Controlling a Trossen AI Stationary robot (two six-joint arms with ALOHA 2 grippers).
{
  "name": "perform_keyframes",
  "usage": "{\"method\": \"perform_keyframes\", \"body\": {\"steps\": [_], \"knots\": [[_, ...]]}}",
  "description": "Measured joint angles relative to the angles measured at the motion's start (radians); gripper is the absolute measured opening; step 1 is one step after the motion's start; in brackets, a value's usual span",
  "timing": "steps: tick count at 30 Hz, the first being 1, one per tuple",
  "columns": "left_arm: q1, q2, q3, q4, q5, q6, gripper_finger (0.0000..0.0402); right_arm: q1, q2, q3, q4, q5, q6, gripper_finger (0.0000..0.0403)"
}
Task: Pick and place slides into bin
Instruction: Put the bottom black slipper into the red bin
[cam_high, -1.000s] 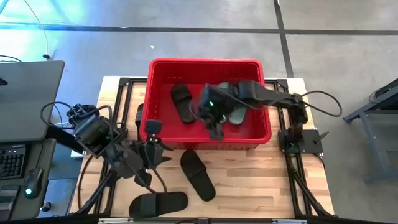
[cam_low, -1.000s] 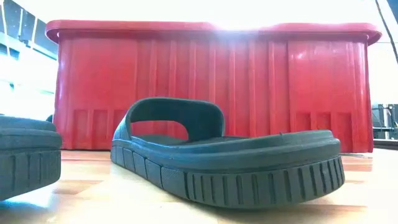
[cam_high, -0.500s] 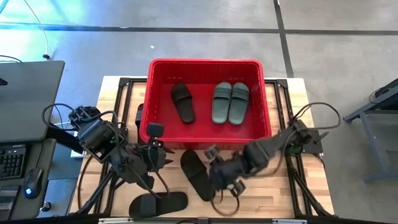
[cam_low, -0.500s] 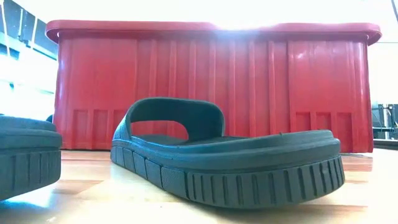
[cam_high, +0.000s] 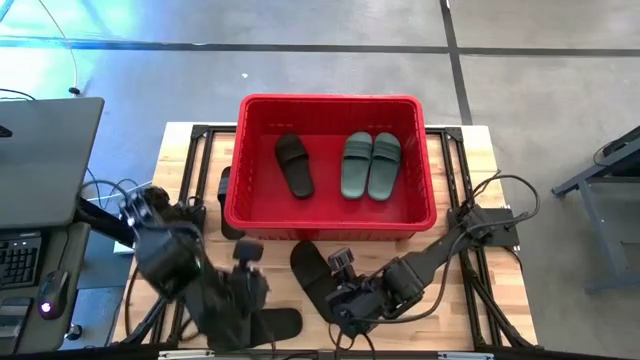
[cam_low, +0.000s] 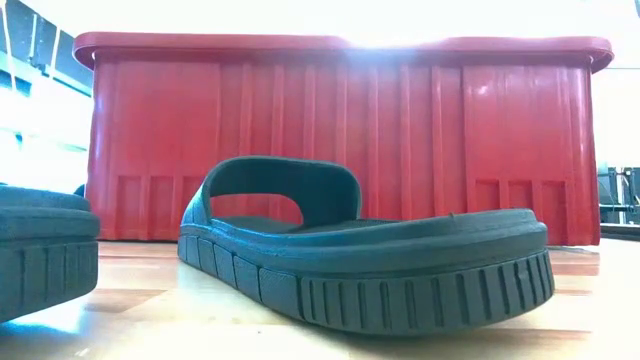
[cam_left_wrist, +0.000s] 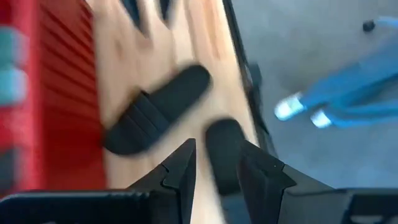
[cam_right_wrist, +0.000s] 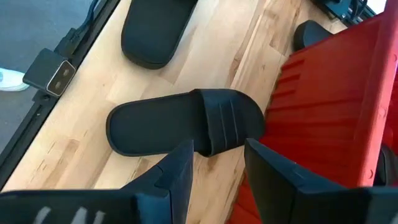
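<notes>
The red bin (cam_high: 330, 215) stands at the table's far middle. One black slide (cam_high: 293, 165) and two green slides (cam_high: 371, 165) lie flat on its floor. On the table in front of the bin a black slide (cam_right_wrist: 186, 127) lies sole down. Another black slide (cam_high: 280, 322) lies by the near edge. My right gripper (cam_right_wrist: 217, 146) hangs open above and just right of the middle slide (cam_high: 312, 270), touching nothing. My left gripper (cam_left_wrist: 216, 149) is open over the near-edge slide (cam_left_wrist: 224, 149), also clear of it. Neither gripper shows in the low view.
A further dark slide (cam_high: 224, 187) lies just left of the bin, against its side. The bin's near wall (cam_low: 340, 140) rises close behind the middle slide (cam_low: 360, 250). Bare wood (cam_high: 470, 300) lies at the front right.
My right gripper has swung from over the bin's green slides toward the near edge and come down beside the middle black slide. My left gripper has gone toward the near edge and down, over the near-edge slide. The slides have kept their places.
</notes>
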Motion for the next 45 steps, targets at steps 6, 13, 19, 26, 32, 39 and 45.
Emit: {"method": "perform_keyframes", "body": {"steps": [6, 13, 19, 26, 32, 39, 45], "knots": [[-0.071, 0.127, -0.001, -0.02, 0.056, -0.281, 0.0099, -0.015, 0.0, 0.0, 0.007, 0.0, 0.0, 0.0134], [-0.074, 0.263, -0.001, -0.024, 0.166, -0.455, 0.0099, -0.031, 0.0, 0.0, 0.017, -0.01, -0.001, 0.0134], [-0.053, 0.369, -0.001, -0.024, 0.262, -0.558, 0.0099, -0.033, 0.0, 0.0, 0.016, -0.032, -0.002, 0.0134], [-0.017, 0.465, -0.001, -0.023, 0.433, -0.604, 0.0099, -0.033, 0.0, 0.0, -0.017, -0.037, -0.041, 0.0134], [0.021, 0.518, 0.0, -0.023, 0.546, -0.709, 0.0099, -0.033, 0.0, 0.0, -0.11, -0.061, -0.071, 0.0134], [0.03, 0.536, 0.0, -0.023, 0.615, -0.829, 0.0099, -0.033, 0.0, 0.0, -0.2, -0.086, -0.073, 0.0134], [0.03, 0.535, 0.0, -0.023, 0.704, -0.928, 0.0099, -0.033, 0.0, 0.0, -0.197, -0.086, -0.116, 0.0134]]}}
